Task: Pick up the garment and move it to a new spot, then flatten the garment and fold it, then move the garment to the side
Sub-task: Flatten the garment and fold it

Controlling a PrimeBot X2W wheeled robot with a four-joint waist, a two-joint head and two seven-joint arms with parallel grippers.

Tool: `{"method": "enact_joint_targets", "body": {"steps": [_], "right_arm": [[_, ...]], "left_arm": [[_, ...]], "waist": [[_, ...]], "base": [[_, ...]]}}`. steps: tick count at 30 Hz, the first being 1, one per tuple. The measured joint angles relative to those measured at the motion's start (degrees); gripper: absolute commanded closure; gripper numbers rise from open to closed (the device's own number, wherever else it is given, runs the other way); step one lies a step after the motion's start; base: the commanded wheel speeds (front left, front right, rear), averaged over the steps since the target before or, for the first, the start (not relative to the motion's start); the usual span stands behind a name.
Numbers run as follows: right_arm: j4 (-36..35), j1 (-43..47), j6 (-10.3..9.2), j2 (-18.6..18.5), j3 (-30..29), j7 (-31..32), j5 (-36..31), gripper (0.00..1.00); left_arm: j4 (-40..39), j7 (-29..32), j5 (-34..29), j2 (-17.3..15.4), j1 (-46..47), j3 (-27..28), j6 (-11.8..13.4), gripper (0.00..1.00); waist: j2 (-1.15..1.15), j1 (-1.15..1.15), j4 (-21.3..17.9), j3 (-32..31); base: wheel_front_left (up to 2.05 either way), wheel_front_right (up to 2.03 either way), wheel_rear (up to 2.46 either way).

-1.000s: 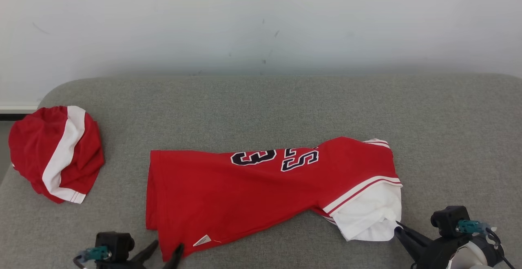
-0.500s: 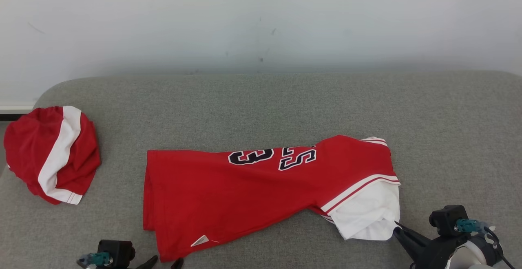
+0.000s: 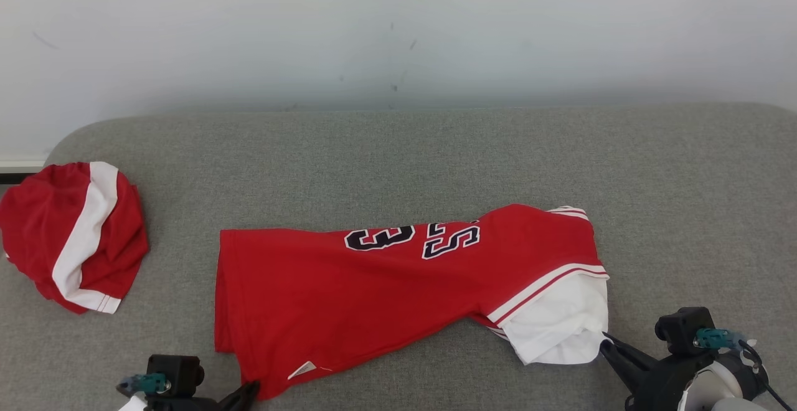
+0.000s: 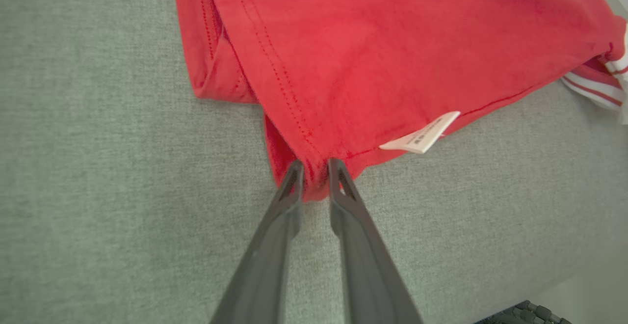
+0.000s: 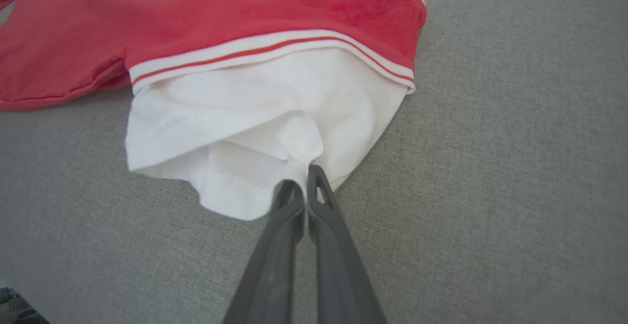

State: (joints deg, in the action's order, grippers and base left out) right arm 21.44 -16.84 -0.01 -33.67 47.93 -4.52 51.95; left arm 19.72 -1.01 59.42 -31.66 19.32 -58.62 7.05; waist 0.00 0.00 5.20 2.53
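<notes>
The garment [image 3: 373,286] is a red jersey with dark numbers and a white sleeve, lying lengthwise on the grey cushion [image 3: 398,162]. My left gripper [image 3: 246,393] is at its near left corner. In the left wrist view the gripper [image 4: 315,168] has its two fingers pressed against the red hem [image 4: 314,186], with the cloth pinched between them beside a white label [image 4: 419,132]. My right gripper [image 3: 607,344] is at the white sleeve's near edge. The right wrist view shows that gripper [image 5: 301,181] shut on the white sleeve [image 5: 255,113].
A second red-and-white cloth bundle [image 3: 68,236] lies at the cushion's far left edge. A white wall [image 3: 398,25] rises behind the cushion. The cushion's front edge [image 4: 564,284] runs close behind my left gripper. Bare grey fabric stretches to the right of the jersey.
My left gripper's fingers have gone from wide open to pinched on the jersey's near left corner. The head camera has shifted a little. The right gripper keeps its hold.
</notes>
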Motion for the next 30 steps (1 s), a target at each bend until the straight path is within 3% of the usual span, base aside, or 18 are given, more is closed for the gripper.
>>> {"method": "enact_joint_targets", "body": {"steps": [8,9,10,11,14,18,23,27,30], "right_arm": [[0.16,-0.07,-0.26,-0.31,-0.03,1.09,0.48,1.00],[0.21,-0.04,-0.26,-0.34,-0.01,1.32,0.81,0.64],[0.19,-0.03,-0.26,-0.34,-0.02,1.49,1.03,0.17],[0.05,-0.03,-0.26,-0.33,-0.02,1.51,1.10,0.00],[-0.76,0.12,0.27,-0.40,-0.24,2.53,2.65,0.00],[-3.47,1.94,3.09,-1.23,-2.44,3.88,9.09,0.00],[-7.98,3.80,4.56,-4.49,-6.00,5.03,15.36,0.00],[-9.43,4.91,4.16,-5.38,-7.59,5.06,17.60,0.00],[-8.82,4.94,1.91,-6.14,-7.02,6.10,16.00,0.00]], "left_arm": [[0.51,0.31,0.03,0.45,-0.16,-0.03,0.01,1.00],[0.68,0.31,0.03,0.44,-0.20,-0.02,0.01,1.00],[0.80,0.31,0.07,0.44,-0.24,0.02,0.01,1.00],[0.87,0.30,0.13,0.44,-0.29,0.08,0.01,1.00],[1.09,0.21,0.53,0.41,-0.60,0.42,0.01,1.00],[1.26,-0.14,0.75,0.30,-1.82,0.76,0.01,1.00],[1.38,-0.66,1.97,0.05,-2.69,1.18,0.05,1.00],[1.38,-1.03,1.97,0.03,-2.69,1.53,0.05,1.00],[1.22,-1.05,1.78,0.00,-2.65,1.69,0.05,1.00]], "waist": [[0.00,0.00,-0.01,0.03],[0.00,0.00,-0.03,0.02],[0.00,0.00,-0.06,0.01],[0.00,0.00,-0.11,0.01],[0.00,0.00,-0.51,-0.03],[0.00,0.00,-1.34,-0.17],[0.00,0.00,-2.83,-0.56],[0.00,0.00,-3.22,-0.71],[0.00,0.00,-3.13,-0.61]], "base": [[0.00,0.00,0.00],[0.00,0.00,0.00],[0.00,0.00,0.00],[0.00,0.00,0.00],[0.00,0.00,0.00],[0.00,0.00,0.00],[0.00,0.00,0.00],[0.00,0.00,0.00],[0.00,0.00,0.00]]}}
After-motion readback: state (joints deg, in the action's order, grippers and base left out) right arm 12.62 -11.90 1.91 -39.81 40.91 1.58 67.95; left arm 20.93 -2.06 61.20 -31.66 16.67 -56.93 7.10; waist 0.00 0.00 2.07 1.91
